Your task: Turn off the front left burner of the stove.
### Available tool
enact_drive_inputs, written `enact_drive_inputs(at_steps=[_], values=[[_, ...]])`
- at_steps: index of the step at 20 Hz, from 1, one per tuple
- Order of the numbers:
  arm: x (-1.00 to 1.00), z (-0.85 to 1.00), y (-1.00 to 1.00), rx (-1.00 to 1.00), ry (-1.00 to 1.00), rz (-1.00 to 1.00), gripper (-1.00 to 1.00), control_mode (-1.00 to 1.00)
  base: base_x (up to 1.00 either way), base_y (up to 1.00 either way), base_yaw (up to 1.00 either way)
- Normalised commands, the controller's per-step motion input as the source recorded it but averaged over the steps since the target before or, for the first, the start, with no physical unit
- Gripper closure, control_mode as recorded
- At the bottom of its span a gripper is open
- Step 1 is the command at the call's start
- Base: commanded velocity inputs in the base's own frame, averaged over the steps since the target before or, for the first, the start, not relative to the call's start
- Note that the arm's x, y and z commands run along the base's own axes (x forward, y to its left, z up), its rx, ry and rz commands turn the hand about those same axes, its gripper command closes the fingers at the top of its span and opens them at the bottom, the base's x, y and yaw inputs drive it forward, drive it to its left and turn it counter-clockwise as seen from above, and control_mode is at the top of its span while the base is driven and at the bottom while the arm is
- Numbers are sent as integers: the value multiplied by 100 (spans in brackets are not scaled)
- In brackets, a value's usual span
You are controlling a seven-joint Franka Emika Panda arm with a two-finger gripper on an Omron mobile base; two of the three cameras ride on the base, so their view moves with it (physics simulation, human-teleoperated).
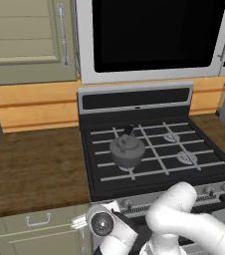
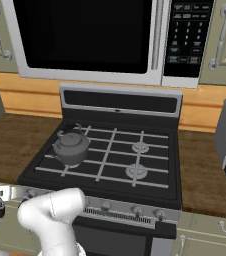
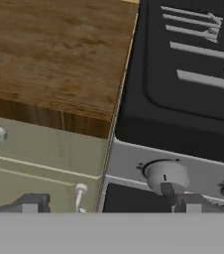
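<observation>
Your gripper (image 3: 111, 203) hangs spread wide before the stove (image 1: 154, 149), whose front left burner (image 1: 122, 159) carries a kettle (image 1: 127, 151). Centre both fingertips around the leftmost knob (image 3: 165, 177) before closing and twisting.

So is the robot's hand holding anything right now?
No, nothing is held. The gripper is open, its two fingertips spread wide apart. One fingertip sits just below the leftmost stove knob, but the knob isn't pinched between them.
</observation>
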Motion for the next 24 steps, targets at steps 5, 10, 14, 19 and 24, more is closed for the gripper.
enact_drive_inputs(at_steps=[5,10,14,19,24], values=[[-27,-55,0,0,-58,-4,-100,-100,0,0,0],[-8,-27,0,-1,-41,-2,-100,-100,0,0,0],[1,-8,0,-8,-11,0,-100,-100,0,0,0],[2,0,0,-18,-21,0,-100,-100,0,0,0],[31,-2,0,-7,-6,0,-100,-100,0,0,0]])
